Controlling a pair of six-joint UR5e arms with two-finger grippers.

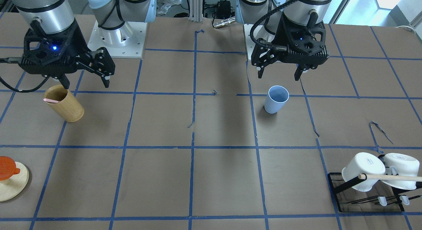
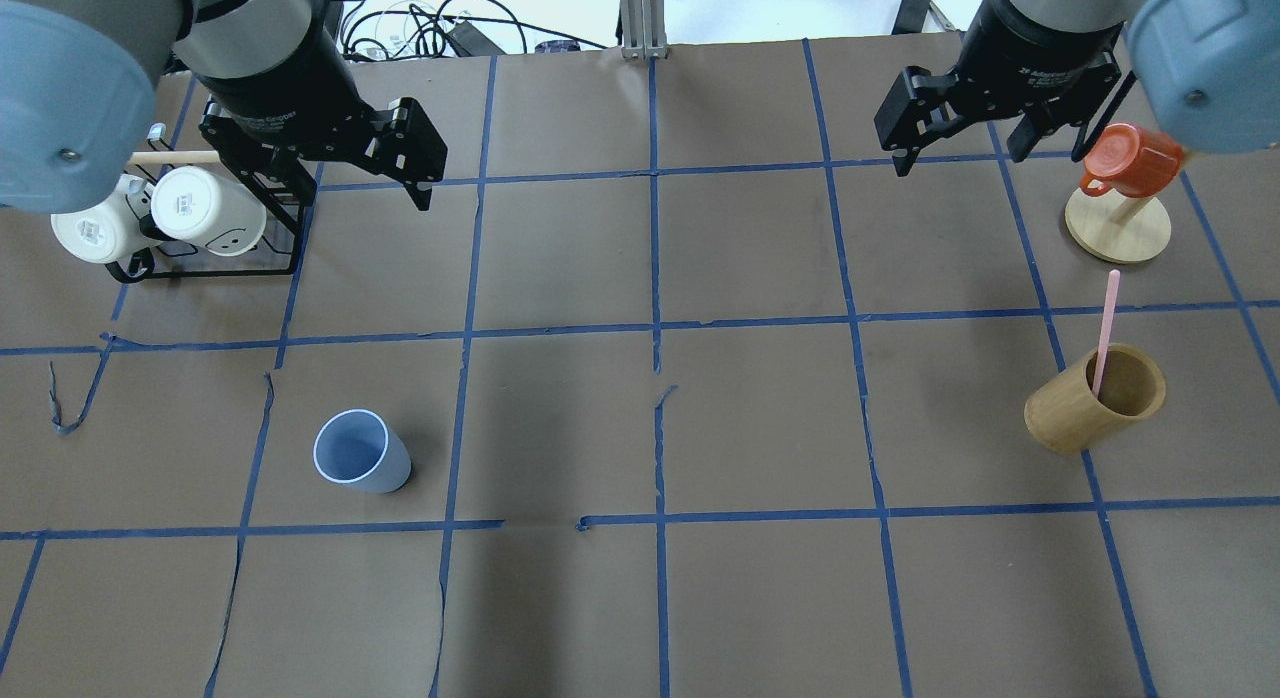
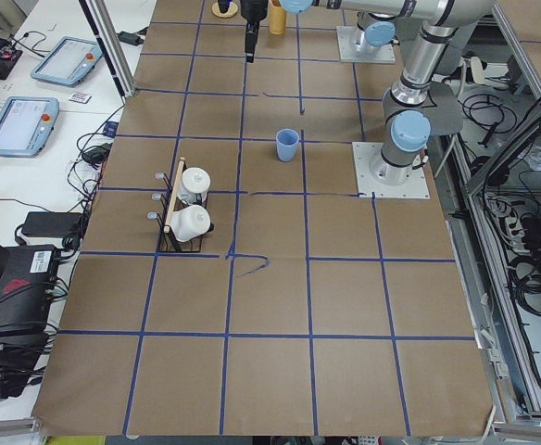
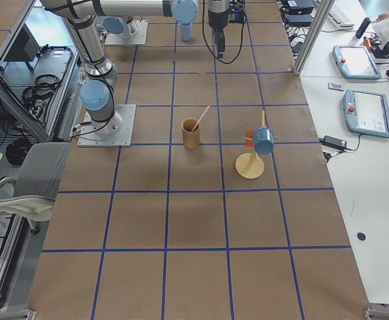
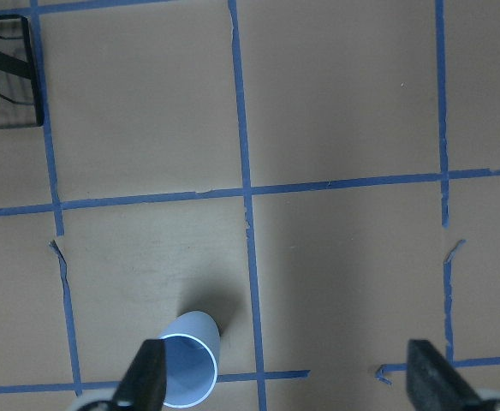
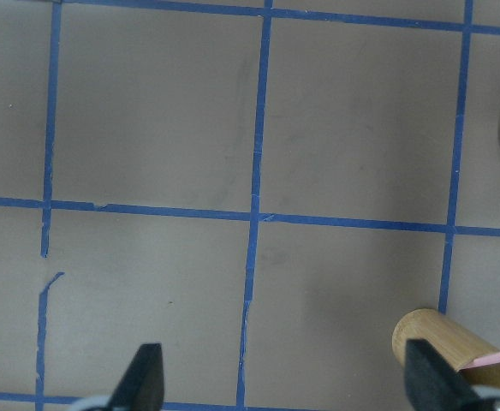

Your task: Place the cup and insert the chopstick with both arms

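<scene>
1. Left gripper (image 1: pixel 279 74): fingers spread apart, empty, raised above the table (image 2: pixel 760 598).
2. Blue cup (image 2: pixel 360 465): stood upright, mouth up, on the table on the left arm's side, below that gripper and touching neither finger.
3. Right gripper (image 2: pixel 962 156): fingers spread apart, empty, raised.
4. Wooden cup (image 2: pixel 1095 403): upright on the right arm's side; 1 pink chopstick (image 2: pixel 1105 323) leaned inside it, upper end past the rim.
5. Orange mug (image 2: pixel 1130 158) on a wooden stand (image 2: pixel 1118 233); 2 white mugs (image 2: pixel 205 210) on a black rack (image 2: pixel 210 270).
</scene>
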